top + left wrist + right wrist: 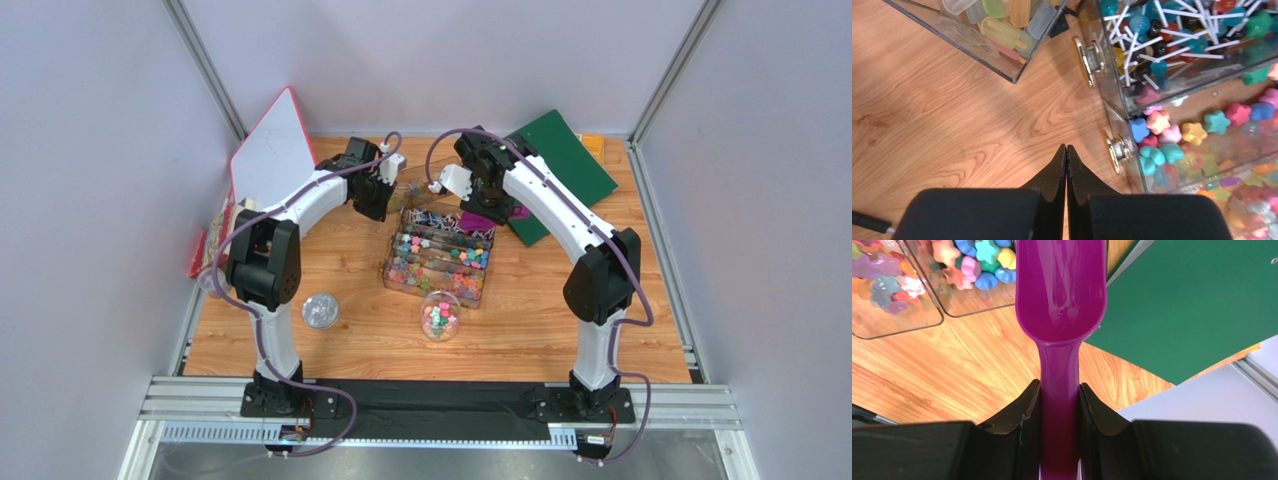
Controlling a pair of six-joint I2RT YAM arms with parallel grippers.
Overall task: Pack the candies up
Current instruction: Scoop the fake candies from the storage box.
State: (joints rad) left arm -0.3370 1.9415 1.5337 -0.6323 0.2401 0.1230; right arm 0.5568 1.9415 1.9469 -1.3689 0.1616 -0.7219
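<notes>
The candies (440, 258) fill a clear drawer box (400, 272) at mid-table, and more of them sit in a small clear cup (440, 316) in front of it. In the left wrist view, star-shaped candies (1197, 132) show behind the clear wall. My left gripper (1066, 147) is shut on nothing, just left of a gold drawer knob (1114, 152). My right gripper (1059, 387) is shut on the handle of an empty purple scoop (1062, 290), whose bowl hangs over the box's corner beside more candies (984, 260).
A green board (565, 165) lies at the back right under the scoop's side. A white board with a red edge (270, 150) leans at the back left. A round clear lid (320, 310) lies near the front left. Lollipops (1172, 35) fill the box's upper tier; pastel pieces (1002, 25) fill another clear box.
</notes>
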